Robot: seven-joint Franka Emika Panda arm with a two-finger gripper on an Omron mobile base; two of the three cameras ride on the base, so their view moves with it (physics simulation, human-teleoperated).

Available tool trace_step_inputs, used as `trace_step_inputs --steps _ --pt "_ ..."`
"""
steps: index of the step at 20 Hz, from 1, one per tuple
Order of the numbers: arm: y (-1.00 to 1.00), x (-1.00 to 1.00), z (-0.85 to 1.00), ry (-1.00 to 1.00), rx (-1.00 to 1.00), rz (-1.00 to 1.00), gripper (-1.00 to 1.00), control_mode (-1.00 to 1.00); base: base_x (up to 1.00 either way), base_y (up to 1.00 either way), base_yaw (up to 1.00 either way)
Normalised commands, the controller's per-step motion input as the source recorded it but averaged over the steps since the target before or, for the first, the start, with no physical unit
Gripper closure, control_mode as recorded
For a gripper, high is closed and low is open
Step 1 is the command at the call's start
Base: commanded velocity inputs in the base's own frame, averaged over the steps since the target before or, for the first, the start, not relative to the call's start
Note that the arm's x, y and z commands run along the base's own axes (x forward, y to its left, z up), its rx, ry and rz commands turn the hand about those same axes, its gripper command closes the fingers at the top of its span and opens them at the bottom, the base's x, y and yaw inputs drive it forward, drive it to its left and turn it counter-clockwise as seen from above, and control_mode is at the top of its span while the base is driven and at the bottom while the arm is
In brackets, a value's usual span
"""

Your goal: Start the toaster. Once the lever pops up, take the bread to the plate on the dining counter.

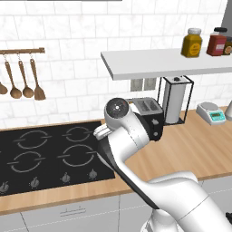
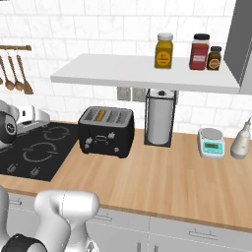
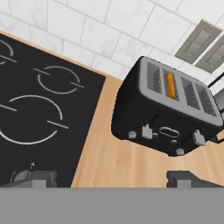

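Observation:
The black toaster (image 3: 168,109) stands on the wood counter next to the hob, also seen from the base cameras (image 2: 106,130) (image 1: 149,115), where my arm partly covers it on the left side. A golden edge of the bread (image 3: 170,85) (image 2: 100,115) shows in one slot. Two small levers (image 3: 147,131) sit on the toaster's long face. My gripper (image 3: 111,179) hovers above the counter in front of the toaster, apart from it, open with nothing between its fingers. The plate and the dining counter are out of view.
A black hob (image 2: 34,147) lies left of the toaster. A paper towel holder (image 2: 160,118), a kitchen scale (image 2: 211,142) and a dispenser bottle (image 2: 241,140) stand to the right. A white shelf (image 2: 138,71) with jars hangs overhead. Wooden spoons (image 1: 22,79) hang on the wall.

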Motion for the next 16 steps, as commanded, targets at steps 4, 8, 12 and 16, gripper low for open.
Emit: trace_step_inputs --steps 4,8,12,16 --pt "0.00 0.00 0.00 0.00 0.00 0.00 -1.00 -1.00 0.00 0.00 0.00" --pt "0.00 0.00 0.00 0.00 0.00 0.00 -1.00 -1.00 0.00 0.00 0.00" --pt "0.00 0.00 0.00 0.00 0.00 0.00 -1.00 -1.00 0.00 0.00 0.00" --pt "0.00 0.00 0.00 0.00 0.00 0.00 -1.00 -1.00 0.00 0.00 0.00"
